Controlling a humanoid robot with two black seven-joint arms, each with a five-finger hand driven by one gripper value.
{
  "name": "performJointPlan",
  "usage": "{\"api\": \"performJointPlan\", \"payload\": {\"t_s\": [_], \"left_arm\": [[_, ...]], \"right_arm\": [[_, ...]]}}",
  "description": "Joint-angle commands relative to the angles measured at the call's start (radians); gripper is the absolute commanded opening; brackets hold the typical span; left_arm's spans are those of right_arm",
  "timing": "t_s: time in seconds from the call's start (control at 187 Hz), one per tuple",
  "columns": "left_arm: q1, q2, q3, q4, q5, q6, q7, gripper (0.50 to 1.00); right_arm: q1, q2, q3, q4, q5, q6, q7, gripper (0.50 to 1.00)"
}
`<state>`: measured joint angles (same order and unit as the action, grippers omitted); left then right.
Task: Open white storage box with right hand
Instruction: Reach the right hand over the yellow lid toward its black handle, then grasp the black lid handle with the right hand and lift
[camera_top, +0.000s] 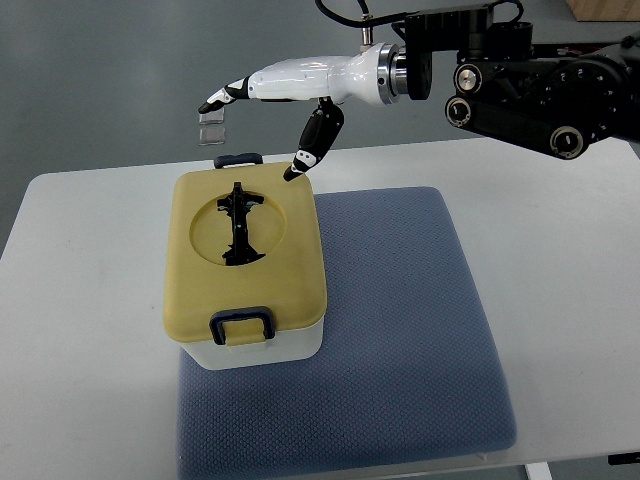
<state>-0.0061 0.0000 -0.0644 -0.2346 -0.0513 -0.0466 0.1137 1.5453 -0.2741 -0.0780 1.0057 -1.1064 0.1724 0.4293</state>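
The box (246, 275) stands on the left part of the blue mat (400, 330), which lies on the table (560, 220). Its yellow lid (200, 265) is down, with a dark handle (239, 224) lying in a round recess on top. The near latch (241, 325) looks closed; the far latch (238, 159) shows only as a sliver past the lid's back edge, so its state cannot be told.

The right hand (275, 100) hovers above the box's far end, empty, its fingers stretched out leftward and its thumb (312, 140) pointing down, the tip near the lid's far right corner; contact cannot be confirmed. The step appears to be the approach. Next, the hand likely must lower to a latch or the handle.

The left arm is out of view. The right arm (540, 90) is cut off at the right edge.
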Motion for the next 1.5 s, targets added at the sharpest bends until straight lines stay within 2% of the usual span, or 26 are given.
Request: {"api": "performJointPlan", "payload": {"t_s": [0.0,0.411,0.593,0.63,0.679,0.689,0.705,0.711,0.716,0.721,0.769,0.796,0.801,0.817,0.823,0.828,1.042,1.159,1.288,1.427,1.48,1.485,1.496], "left_arm": [[0.000,0.000,0.000,-0.002,-0.001,-0.002,0.000,1.000],[0.000,0.000,-0.002,-0.002,-0.001,-0.007,0.000,1.000],[0.000,0.000,-0.002,0.000,-0.001,-0.007,0.000,1.000],[0.000,0.000,-0.002,0.000,-0.001,-0.007,0.000,1.000],[0.000,0.000,-0.002,0.000,-0.001,-0.009,0.000,1.000],[0.000,0.000,-0.002,0.001,-0.001,-0.007,0.000,1.000],[0.000,0.000,-0.002,0.001,-0.001,-0.007,0.000,1.000],[0.000,0.000,-0.002,0.001,-0.001,-0.009,0.000,1.000],[0.000,0.000,-0.002,0.001,-0.001,-0.009,0.000,1.000],[0.000,0.000,-0.002,0.001,-0.001,-0.009,0.000,1.000],[0.000,0.000,-0.002,0.003,-0.001,-0.009,0.000,1.000],[0.000,0.000,-0.002,0.004,-0.001,-0.009,0.000,1.000],[0.000,0.000,-0.002,0.004,-0.001,-0.009,0.000,1.000],[0.000,0.000,-0.002,0.006,-0.001,-0.007,0.000,1.000],[0.000,0.000,-0.002,0.006,-0.001,-0.007,0.000,1.000],[0.000,0.000,-0.002,0.006,-0.001,-0.009,0.000,1.000],[0.000,0.000,-0.006,0.008,-0.001,-0.009,0.000,1.000],[0.000,0.000,-0.008,0.009,-0.002,-0.009,0.000,1.000],[0.000,0.000,-0.009,0.009,-0.002,-0.009,0.000,1.000],[0.000,0.000,-0.008,0.009,-0.001,-0.007,0.000,1.000],[0.000,0.000,-0.008,0.009,-0.001,-0.007,0.000,1.000],[0.000,0.000,-0.008,0.009,-0.001,-0.009,0.000,1.000],[0.000,0.000,-0.008,0.009,-0.002,-0.009,0.000,1.000]], "right_arm": [[-0.016,0.023,0.000,-0.018,0.000,-0.002,0.000,0.952],[-0.090,0.130,-0.002,-0.084,-0.001,-0.054,0.000,0.950],[-0.108,0.177,-0.002,-0.101,0.004,-0.109,-0.001,0.932],[-0.109,0.184,-0.003,-0.102,0.004,-0.114,0.000,0.873],[-0.113,0.184,-0.005,-0.102,0.005,-0.119,0.002,0.832],[-0.113,0.184,-0.006,-0.102,0.008,-0.120,0.003,0.791],[-0.113,0.185,-0.009,-0.102,0.008,-0.123,0.003,0.768],[-0.113,0.184,-0.011,-0.102,0.008,-0.125,0.005,0.740],[-0.113,0.184,-0.011,-0.102,0.008,-0.125,0.005,0.740],[-0.113,0.185,-0.012,-0.102,0.008,-0.128,0.005,0.717],[-0.113,0.185,-0.017,-0.102,0.008,-0.140,0.009,0.648],[-0.114,0.188,-0.019,-0.102,0.008,-0.151,0.014,0.584],[-0.114,0.188,-0.019,-0.102,0.008,-0.151,0.014,0.584],[-0.116,0.190,-0.019,-0.102,0.007,-0.157,0.019,0.533],[-0.116,0.190,-0.019,-0.102,0.007,-0.157,0.019,0.533],[-0.116,0.191,-0.019,-0.102,0.005,-0.160,0.022,0.503],[-0.123,0.188,-0.006,-0.091,0.002,-0.209,0.042,0.500],[-0.119,0.141,0.024,-0.053,0.013,-0.238,0.045,0.500],[-0.109,0.042,0.060,0.008,0.016,-0.240,0.046,0.500],[-0.091,-0.132,0.061,0.106,0.016,-0.217,0.069,0.500],[-0.091,-0.132,0.061,0.106,0.016,-0.217,0.069,0.500],[-0.091,-0.202,0.061,0.140,0.016,-0.202,0.078,0.500],[-0.091,-0.217,0.061,0.146,0.016,-0.198,0.080,0.500]]}}
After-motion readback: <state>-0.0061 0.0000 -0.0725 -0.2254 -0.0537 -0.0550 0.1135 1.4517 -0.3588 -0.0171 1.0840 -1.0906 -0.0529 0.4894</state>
